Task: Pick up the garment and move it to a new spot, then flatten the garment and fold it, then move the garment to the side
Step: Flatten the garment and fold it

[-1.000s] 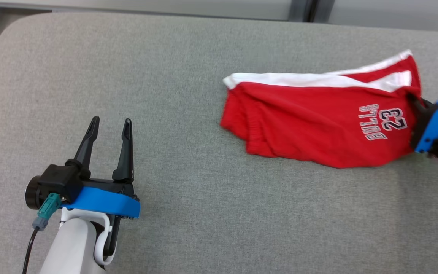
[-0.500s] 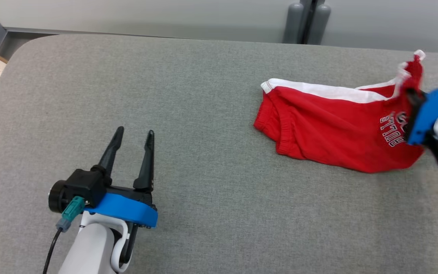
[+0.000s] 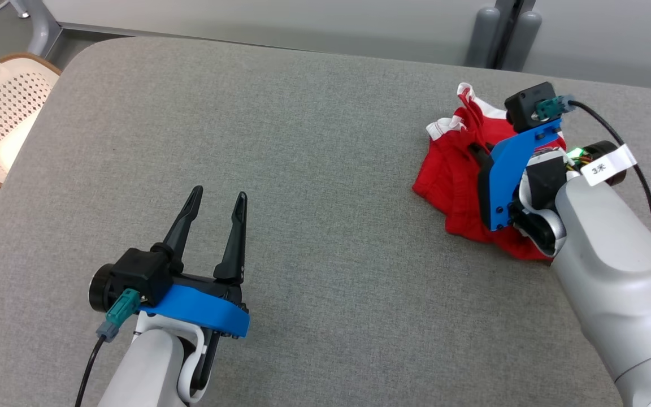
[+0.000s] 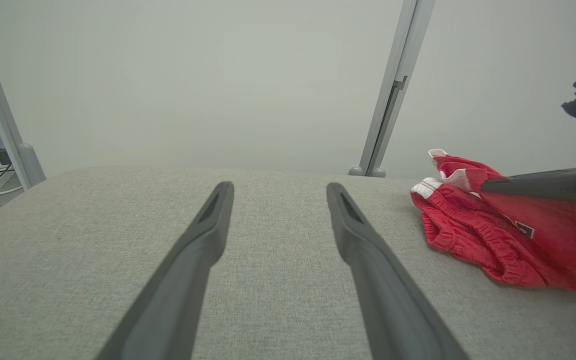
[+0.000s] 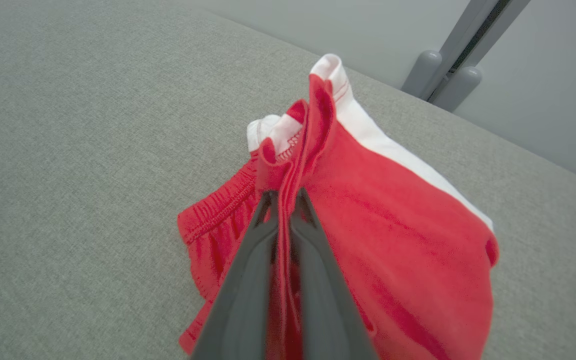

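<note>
The right claw (image 5: 284, 195) is clenched on a bunched fold of the shorts (image 3: 450, 181), pinching the red cloth between its two dark fingers. The pinched part, edged with a white stripe, stands up above the rest of the shorts, which lie crumpled on the grey desk (image 3: 303, 141) near its far right side. Their gathered waistband is at the left of the heap in the head view. The left claw (image 3: 218, 193) hovers over the near left part of the desk, well apart from the shorts, its fingers spread and holding nothing. A white perforated basket (image 3: 3, 113) stands beyond the desk's left edge.
</note>
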### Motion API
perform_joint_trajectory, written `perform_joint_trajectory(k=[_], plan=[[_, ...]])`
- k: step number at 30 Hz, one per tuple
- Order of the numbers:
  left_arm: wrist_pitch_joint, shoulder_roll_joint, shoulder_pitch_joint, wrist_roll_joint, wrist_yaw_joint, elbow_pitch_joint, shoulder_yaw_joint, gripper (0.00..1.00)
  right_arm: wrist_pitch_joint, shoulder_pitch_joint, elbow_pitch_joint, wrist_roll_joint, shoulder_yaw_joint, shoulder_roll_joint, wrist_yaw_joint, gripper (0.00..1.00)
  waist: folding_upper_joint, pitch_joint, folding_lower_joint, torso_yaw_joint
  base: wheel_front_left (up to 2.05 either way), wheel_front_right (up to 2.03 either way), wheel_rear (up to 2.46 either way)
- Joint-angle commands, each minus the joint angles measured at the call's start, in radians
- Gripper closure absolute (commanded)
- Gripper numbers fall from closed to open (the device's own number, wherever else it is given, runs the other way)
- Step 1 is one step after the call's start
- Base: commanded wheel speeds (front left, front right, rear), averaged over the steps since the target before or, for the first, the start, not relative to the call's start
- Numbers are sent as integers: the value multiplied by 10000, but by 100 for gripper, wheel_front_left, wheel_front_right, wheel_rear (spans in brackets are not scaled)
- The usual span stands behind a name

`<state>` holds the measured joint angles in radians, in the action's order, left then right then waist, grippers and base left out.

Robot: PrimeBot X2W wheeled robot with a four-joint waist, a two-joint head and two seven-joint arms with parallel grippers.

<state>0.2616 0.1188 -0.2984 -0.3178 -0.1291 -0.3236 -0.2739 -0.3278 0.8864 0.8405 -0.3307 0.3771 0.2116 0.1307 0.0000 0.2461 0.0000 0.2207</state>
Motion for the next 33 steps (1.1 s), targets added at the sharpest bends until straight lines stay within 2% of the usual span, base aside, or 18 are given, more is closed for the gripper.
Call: perform_joint_trajectory(k=[1,3,4,5,8,12,16,20,24,28,33], plan=[[43,-21,-169,-39,-17,-12,-17,0,-87,-162,-108,73,-7,-94,1,100,0,37,0,65,0,0,0],[43,-37,-181,-66,-18,-35,-25,0,-243,-315,-256,113,4,-162,1,100,0,42,0,120,0,0,0],[43,-44,-188,-74,-18,-42,-33,0,-326,-408,-342,103,42,-206,1,75,0,40,0,139,0,0,0],[43,-47,-190,-70,-18,-48,-32,0,-389,-491,-450,-10,64,-280,1,0,0,35,0,146,0,0,0],[43,-26,-146,-38,-18,-58,65,0,-551,-742,-977,-746,159,-573,1,0,0,1,0,77,0,0,0],[43,30,-42,9,-18,-55,196,0,-551,-1040,-2283,-2070,310,-552,1,0,0,-110,0,-151,0,0,0],[43,65,120,25,-18,-52,361,0,-106,-1447,-3709,-2639,-21,56,1,0,0,-304,0,-432,0,0,0],[43,48,279,62,-18,-62,549,0,628,-2007,-4543,-2071,-965,749,1,0,0,-542,0,-666,0,0,0],[43,-1,376,112,-18,-47,546,0,1292,-2892,-4654,-1003,-2241,1160,1,0,0,-739,0,-799,0,0,0],[44,-3,436,108,-18,-50,498,0,1838,-3698,-4481,-14,-3133,1066,1,0,0,-789,0,-837,0,0,0],[44,56,347,93,-18,-101,422,0,2793,-4269,-4229,970,-3649,564,1,0,0,-849,0,-787,0,0,0]])
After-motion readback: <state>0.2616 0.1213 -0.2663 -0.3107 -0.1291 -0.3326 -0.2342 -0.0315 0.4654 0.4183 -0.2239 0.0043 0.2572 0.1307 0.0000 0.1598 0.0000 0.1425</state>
